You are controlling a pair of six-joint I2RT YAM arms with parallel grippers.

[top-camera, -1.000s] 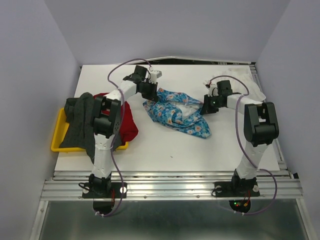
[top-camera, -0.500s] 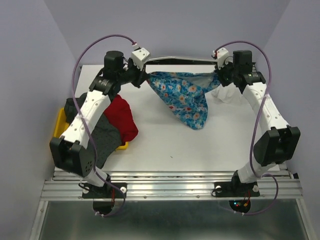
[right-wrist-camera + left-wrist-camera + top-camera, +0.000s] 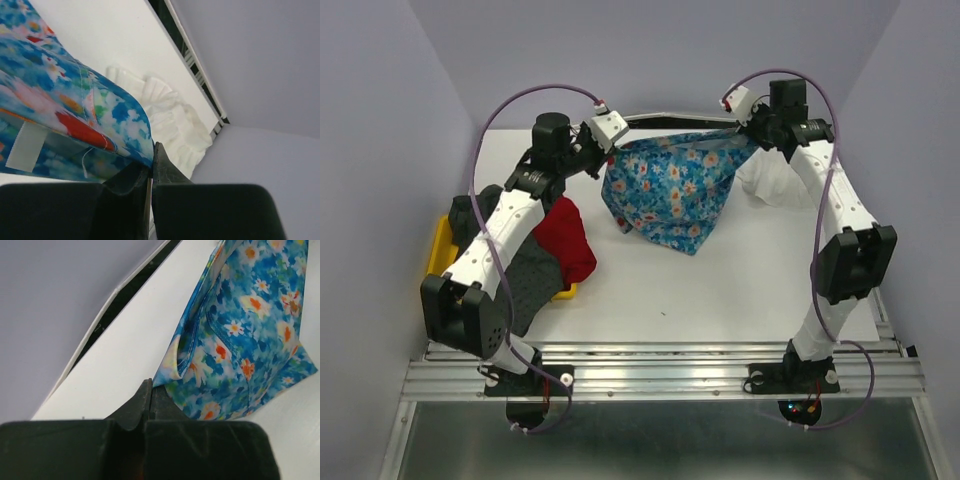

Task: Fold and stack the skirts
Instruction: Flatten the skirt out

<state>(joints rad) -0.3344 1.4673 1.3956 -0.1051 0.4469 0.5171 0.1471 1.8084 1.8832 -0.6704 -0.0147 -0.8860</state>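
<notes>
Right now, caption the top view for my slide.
Left fingers and right fingers hold the blue floral skirt spread between them.

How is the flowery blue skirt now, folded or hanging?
Hanging, not folded: the flowery blue skirt hangs taut between the left pincer and right pincer, each shut on a top corner.

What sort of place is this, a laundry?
Likely a robotics lab test cell: left arm and right arm mounted on a rail, a white table boxed in by plain walls, a blue skirt held between them.
</notes>
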